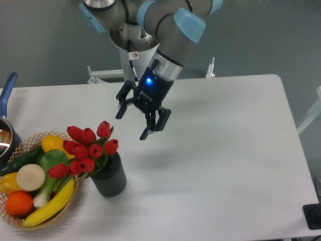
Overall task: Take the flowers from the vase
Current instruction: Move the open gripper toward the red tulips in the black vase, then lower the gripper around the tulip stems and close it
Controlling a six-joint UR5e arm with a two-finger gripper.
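Note:
The flowers (88, 148), a bunch of red tulips with closed buds and green leaves, stand in the vase (109, 176), a short dark ribbed cylinder at the table's front left. My gripper (131, 125) hangs above the table, up and to the right of the blooms. It is open, and nothing sits between its fingers. It does not touch the tulips.
A wicker basket (47, 222) with vegetables and fruit sits right next to the vase on its left. A pot with a blue handle (7, 93) shows at the left edge. The arm's white base (138, 60) stands behind the table.

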